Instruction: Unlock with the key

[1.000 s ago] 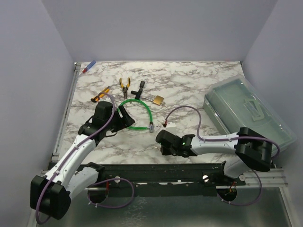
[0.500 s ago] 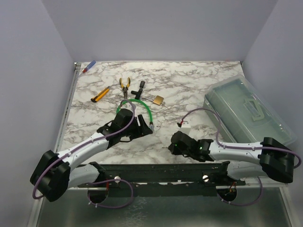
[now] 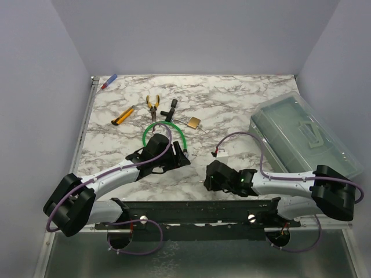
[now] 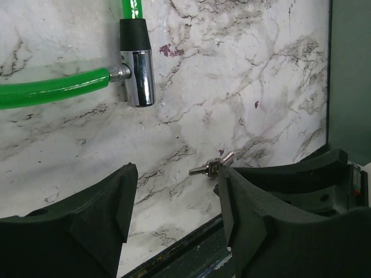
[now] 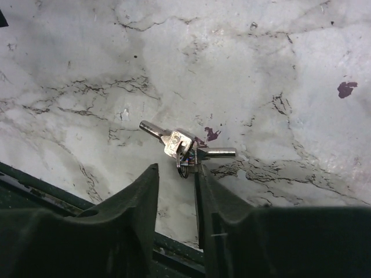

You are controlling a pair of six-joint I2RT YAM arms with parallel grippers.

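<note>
The left claw (image 4: 177,174) gapes empty, cable lock (image 4: 136,69) ahead. The right claw (image 5: 174,174) is nearly closed, keys (image 5: 179,147) at its tips; grip unclear.

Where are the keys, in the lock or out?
Out. The keys lie on the marble table by the right gripper, apart from the green cable lock.

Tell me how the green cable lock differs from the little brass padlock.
The cable lock is a bright green loop with a chrome end; the padlock is a small brass-coloured block. The cable lock is far larger than the padlock. The cable lock lies by the left gripper; the padlock sits farther back. Both rest on the marble table.
</note>
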